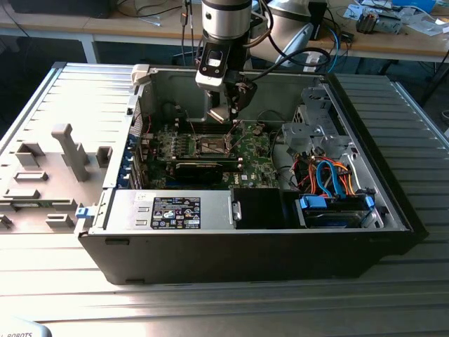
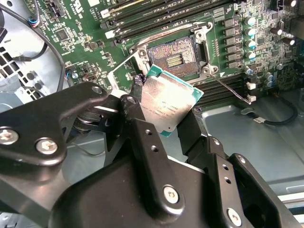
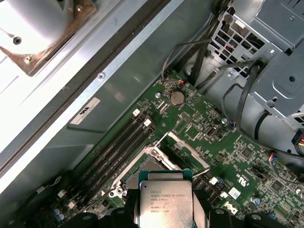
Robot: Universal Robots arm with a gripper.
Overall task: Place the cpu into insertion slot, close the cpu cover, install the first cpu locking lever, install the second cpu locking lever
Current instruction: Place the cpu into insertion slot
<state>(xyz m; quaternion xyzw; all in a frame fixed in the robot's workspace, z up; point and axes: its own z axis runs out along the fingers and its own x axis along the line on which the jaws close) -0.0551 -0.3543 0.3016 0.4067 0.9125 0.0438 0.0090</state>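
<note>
My gripper (image 2: 164,113) is shut on the cpu (image 2: 166,100), a silver-topped square chip with a green edge, held by two opposite sides between the black fingers (image 2: 135,107). The chip hangs tilted, a little above the insertion slot (image 2: 173,59), whose dark pin field is uncovered. The cpu cover (image 2: 122,71) stands swung open on one side of the slot. A thin locking lever (image 2: 232,90) sticks out on the other side. In the first wrist view the cpu (image 3: 165,202) overlaps one edge of the insertion slot (image 3: 151,166), beside the raised cpu cover (image 3: 186,149). In the exterior view the gripper (image 1: 224,116) hovers over the slot (image 1: 210,146).
Long black memory slots (image 3: 111,152) run beside the socket. A grey drive cage (image 1: 312,133) and orange and blue cables (image 1: 330,175) fill the exterior view's right. The case walls (image 1: 161,77) close in around the board. A grey fixture (image 1: 66,151) lies outside the case.
</note>
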